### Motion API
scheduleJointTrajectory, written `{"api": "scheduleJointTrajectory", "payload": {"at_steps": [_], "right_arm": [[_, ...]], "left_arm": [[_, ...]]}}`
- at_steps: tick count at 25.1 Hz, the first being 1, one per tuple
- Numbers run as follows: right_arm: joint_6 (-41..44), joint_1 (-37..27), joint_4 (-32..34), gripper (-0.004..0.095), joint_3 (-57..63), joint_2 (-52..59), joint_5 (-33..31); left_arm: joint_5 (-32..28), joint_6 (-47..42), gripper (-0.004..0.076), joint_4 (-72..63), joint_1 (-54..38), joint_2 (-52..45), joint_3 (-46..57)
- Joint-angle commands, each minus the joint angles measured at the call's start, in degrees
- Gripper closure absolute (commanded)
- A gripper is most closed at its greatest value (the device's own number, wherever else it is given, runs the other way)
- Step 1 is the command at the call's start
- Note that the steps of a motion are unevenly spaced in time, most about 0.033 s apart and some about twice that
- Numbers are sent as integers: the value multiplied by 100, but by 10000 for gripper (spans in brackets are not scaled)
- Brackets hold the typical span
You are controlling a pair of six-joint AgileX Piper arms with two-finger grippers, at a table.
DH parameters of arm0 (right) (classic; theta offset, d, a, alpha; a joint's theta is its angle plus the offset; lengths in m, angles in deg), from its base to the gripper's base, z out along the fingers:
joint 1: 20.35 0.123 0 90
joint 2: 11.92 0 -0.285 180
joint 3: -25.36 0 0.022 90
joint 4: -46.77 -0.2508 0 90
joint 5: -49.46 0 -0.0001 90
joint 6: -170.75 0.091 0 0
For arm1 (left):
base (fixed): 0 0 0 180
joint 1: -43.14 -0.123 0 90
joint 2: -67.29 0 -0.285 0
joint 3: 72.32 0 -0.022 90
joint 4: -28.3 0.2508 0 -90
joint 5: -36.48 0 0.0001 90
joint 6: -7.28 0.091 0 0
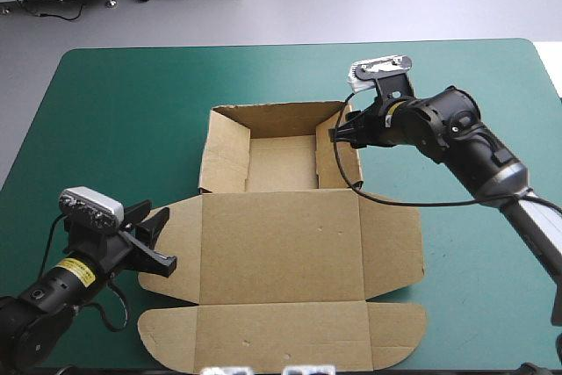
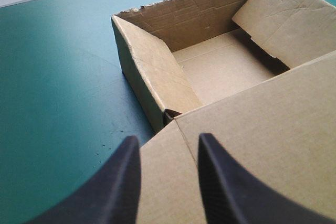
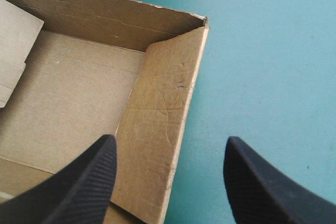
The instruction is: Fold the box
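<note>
1. The box (image 1: 281,243) lies about the middle of the teal-green table cover (image 1: 123,103). Its long axis runs from the far edge toward the near edge.
2. The far part is an open tray (image 1: 281,160) with its walls raised. Its mouth faces up.
3. The lid (image 1: 281,248) lies flat on the near side of the tray, with rounded flaps out to both sides. The tuck flap (image 1: 281,335) reaches almost to the table's near edge.
4. The right gripper (image 1: 342,133) is at the tray's right wall (image 3: 157,129). Its fingers are spread wide astride that wall, one over the tray's inside and one over the cover outside. The outer one does not touch the board yet; whether the inner one touches it cannot be told.
5. The left gripper (image 1: 158,239) is at the lid's left flap (image 2: 163,182). Its fingers stand apart, with the flap's board showing in the gap. It points toward the tray's near-left corner.
</note>
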Motion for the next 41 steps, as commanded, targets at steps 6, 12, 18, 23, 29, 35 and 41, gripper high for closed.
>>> {"api": "scheduleJointTrajectory", "payload": {"at_steps": [6,12,18,23,29,35,41], "right_arm": [[90,-140,-137,341,-1444,-1072,-973],[-377,-693,-1218,318,-2694,-2241,-2267],[-460,-759,-1575,320,-2680,-2691,-2267],[-615,-759,-1508,483,-2672,-2805,-2267],[-1002,-759,-1522,924,-2672,-2854,-2267],[-1005,-903,-498,933,-2672,-2844,-2267],[-1120,-1771,-454,931,-2682,-2844,-2267]], "left_arm": [[182,0,729,759,25,-344,-133],[84,0,729,759,25,-344,-133],[116,0,729,759,25,-344,-133],[130,0,729,759,25,-344,-133],[130,0,729,759,25,-344,-133],[63,97,729,736,25,-344,-133],[63,97,729,736,25,-344,-133]]}}
